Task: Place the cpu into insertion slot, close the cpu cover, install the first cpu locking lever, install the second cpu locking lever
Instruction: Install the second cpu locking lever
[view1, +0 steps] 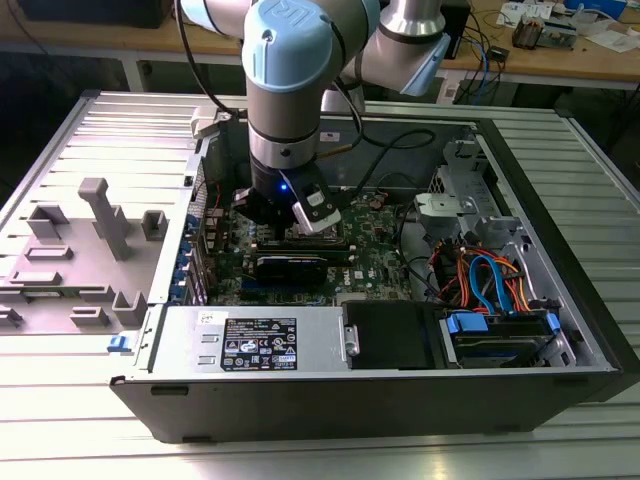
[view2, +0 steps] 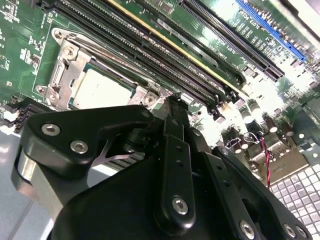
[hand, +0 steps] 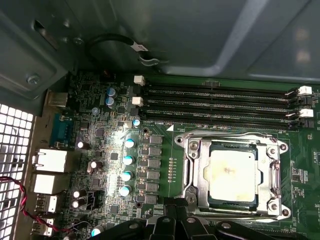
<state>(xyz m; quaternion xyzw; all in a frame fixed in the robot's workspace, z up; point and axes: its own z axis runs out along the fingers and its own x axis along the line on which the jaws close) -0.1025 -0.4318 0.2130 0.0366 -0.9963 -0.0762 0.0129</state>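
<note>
**CPU seated in its socket, cover down, gripper just beside it**

The cpu (hand: 233, 173), a dull silver square, lies flat in the insertion slot (hand: 255, 202) on the green motherboard (hand: 165, 150). The cpu cover (hand: 197, 167), a silver metal frame, lies closed around it, the chip showing through its window. Long black memory slots (hand: 220, 105) run alongside the socket. The black gripper (view2: 172, 107) hovers just beside the cover's edge, its fingers drawn together on nothing. In the exterior view the arm (view1: 290, 90) reaches down into the open computer case (view1: 400, 385).
</note>
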